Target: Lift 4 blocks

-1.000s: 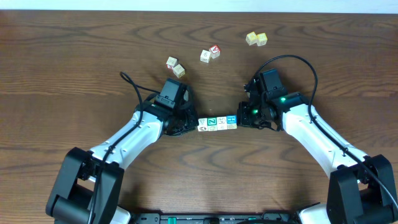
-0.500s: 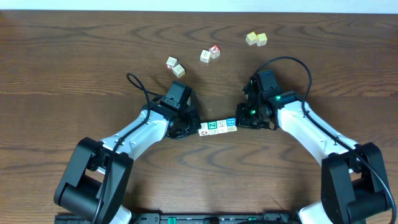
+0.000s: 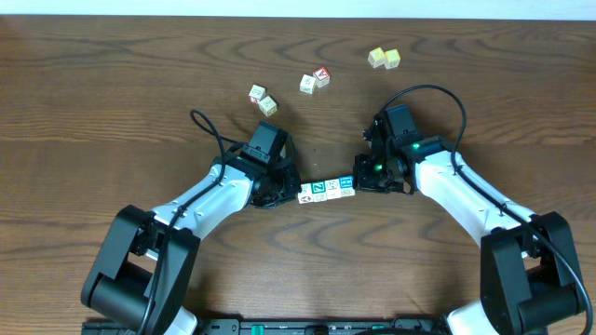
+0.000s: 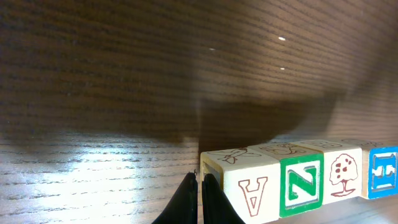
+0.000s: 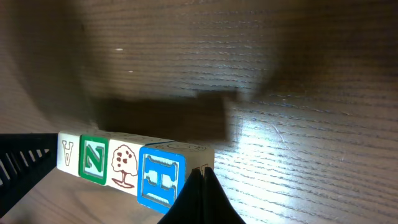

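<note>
Jaws pinched narrow, the left gripper [image 3: 292,193] and right gripper [image 3: 358,184] squeeze the blocks [image 3: 326,190] between them in a row. The row hangs just above the table [image 3: 93,112].

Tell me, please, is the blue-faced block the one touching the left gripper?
No, the blue-faced block is beside the right gripper; the A block is beside the left gripper.

Pretty much all you get behind the arms and blocks is the table [image 3: 112,93]: dark brown wood with a strong wavy grain, filling the overhead view. A thin pale strip [image 3: 298,7] runs along its far edge, can't tell what it is. Up close the top looks glossy, with bright glare patches [image 4: 93,177] and a soft dark shadow [image 5: 161,117].
</note>
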Motion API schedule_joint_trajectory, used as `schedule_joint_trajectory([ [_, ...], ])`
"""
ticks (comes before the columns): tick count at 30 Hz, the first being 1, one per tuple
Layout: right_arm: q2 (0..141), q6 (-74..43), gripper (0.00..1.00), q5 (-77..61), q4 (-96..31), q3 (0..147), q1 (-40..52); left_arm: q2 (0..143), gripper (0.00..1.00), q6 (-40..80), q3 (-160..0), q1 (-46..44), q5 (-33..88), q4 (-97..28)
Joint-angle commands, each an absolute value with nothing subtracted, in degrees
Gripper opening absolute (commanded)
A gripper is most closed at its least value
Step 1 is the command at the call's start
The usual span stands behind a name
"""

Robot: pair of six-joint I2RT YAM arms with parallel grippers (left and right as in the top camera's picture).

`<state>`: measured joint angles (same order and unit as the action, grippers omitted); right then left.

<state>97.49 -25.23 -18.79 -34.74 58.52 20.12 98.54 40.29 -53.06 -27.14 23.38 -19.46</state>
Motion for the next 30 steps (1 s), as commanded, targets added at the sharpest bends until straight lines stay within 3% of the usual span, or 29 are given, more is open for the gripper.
schedule_joint_trajectory([
  [1, 98.61, -25.67, 0.01, -27.03, -34.09, 58.33, 23.42, 98.50, 0.07, 40.77, -55.40, -29.08, 29.50, -17.65],
  [30, 98.61, -26.37, 0.01, -27.42, -29.54, 53.89, 23.35, 98.50, 0.07, 40.80, -55.35, -30.20, 28.86, -17.72],
])
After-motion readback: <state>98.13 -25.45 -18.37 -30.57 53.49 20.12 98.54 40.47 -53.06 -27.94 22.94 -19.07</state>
